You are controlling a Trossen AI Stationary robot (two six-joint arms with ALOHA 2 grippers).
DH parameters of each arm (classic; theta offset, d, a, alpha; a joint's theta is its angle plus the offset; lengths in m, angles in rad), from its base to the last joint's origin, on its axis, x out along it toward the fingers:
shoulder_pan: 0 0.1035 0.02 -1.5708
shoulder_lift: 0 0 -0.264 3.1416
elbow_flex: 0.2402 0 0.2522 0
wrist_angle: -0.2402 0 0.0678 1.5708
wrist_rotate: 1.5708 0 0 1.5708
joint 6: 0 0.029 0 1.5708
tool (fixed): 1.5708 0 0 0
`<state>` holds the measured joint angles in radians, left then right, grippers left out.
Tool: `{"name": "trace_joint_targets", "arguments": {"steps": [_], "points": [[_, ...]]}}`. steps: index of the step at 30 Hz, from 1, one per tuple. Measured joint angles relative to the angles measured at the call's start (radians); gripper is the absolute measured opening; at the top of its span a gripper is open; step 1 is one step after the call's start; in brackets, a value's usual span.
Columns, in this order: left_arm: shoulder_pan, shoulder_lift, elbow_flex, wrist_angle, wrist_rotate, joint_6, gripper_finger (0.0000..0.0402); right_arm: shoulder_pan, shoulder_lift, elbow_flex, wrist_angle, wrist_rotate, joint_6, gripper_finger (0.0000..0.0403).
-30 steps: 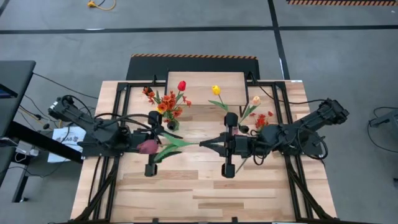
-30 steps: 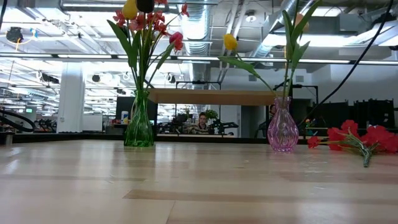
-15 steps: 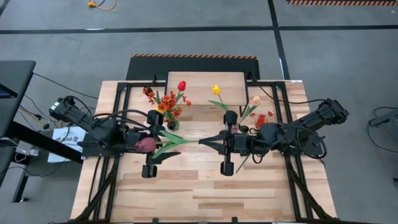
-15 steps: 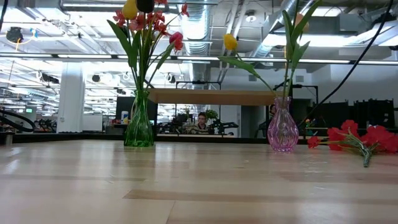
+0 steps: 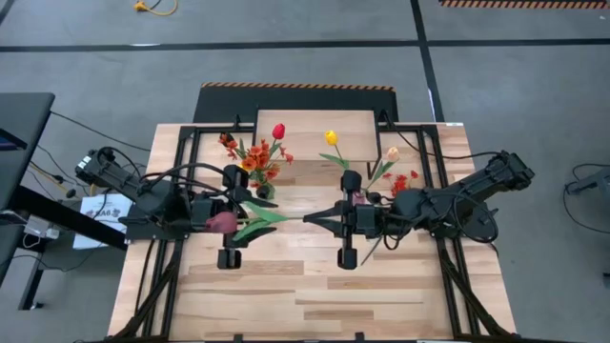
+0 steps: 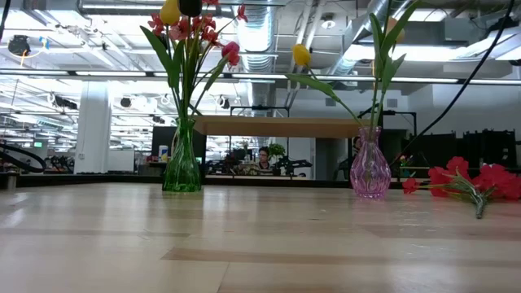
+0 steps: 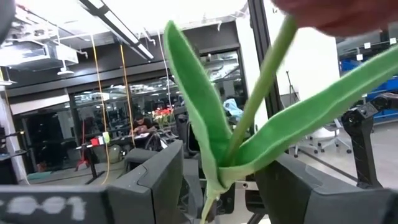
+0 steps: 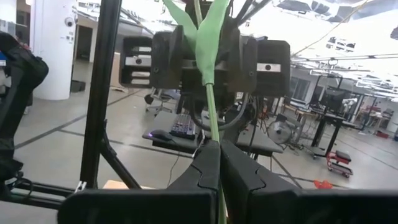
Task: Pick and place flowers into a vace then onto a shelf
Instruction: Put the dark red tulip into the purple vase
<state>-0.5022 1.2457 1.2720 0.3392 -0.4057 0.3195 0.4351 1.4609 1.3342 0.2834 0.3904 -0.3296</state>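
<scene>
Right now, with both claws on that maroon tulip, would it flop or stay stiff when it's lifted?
Probably fairly stiff: the maroon tulip spans level between the left claw and right claw, which pinches its stem tip. Its broad leaves look like soft fabric, so they may flex. Likely light, though a thin stem could slip or twist.

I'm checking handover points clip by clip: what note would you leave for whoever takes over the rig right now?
Right gripper: fingers shut on the stem end of the dark maroon green-stemmed tulip, above mid-table.
Left gripper: fingers open either side of that tulip's stem and leaves.
Green glass vase and pink glass vase stand on the table before the light wood shelf, each holding flowers.
Red blossom sprays lie on the table on the right.
Left to do: vase the tulip and sprays, then lift the vases onto the shelf.
</scene>
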Motion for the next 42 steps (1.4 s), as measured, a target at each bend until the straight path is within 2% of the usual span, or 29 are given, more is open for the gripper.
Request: {"name": "trace_joint_targets", "arguments": {"steps": [4, 7, 10, 16, 21, 30, 35, 42], "points": [[0.0, 0.0, 0.0, -0.008, -0.003, 0.0, 0.0177, 0.001, 0.0, 0.0, -0.005, 0.0, 0.0, 0.0], [0.0, 0.0, 0.0, -0.026, -0.004, 0.0, 0.0162, 0.001, 0.0, 0.0, -0.008, 0.0, 0.0, 0.0], [0.0, 0.0, 0.0, -0.05, -0.006, 0.0, 0.0122, 0.001, 0.0, 0.0, -0.017, 0.0, 0.001, 0.0], [0.0, -0.002, 0.0, -0.114, -0.012, 0.0, 0.0015, 0.001, 0.0, 0.0, -0.055, -0.001, 0.045, 0.0], [-0.001, -0.002, 0.007, -0.165, -0.045, -0.01, 0.001, -0.007, 0.0, 0.0, -0.122, -0.03, 0.115, 0.0012], [0.003, -0.002, 0.089, -0.5, -0.044, -0.183, 0.0005, -0.032, 0.0, 0.0, -0.233, -0.057, 0.233, 0.008], [0.003, 0.0, 0.097, -0.644, 0.048, -0.28, 0.0004, -0.041, 0.0, 0.0, -0.258, -0.092, 0.254, 0.0106], [0.004, 0.011, 0.096, -0.652, 0.097, -0.294, 0.0007, -0.044, 0.0, 0.0, -0.267, -0.13, 0.272, 0.0127]]}}
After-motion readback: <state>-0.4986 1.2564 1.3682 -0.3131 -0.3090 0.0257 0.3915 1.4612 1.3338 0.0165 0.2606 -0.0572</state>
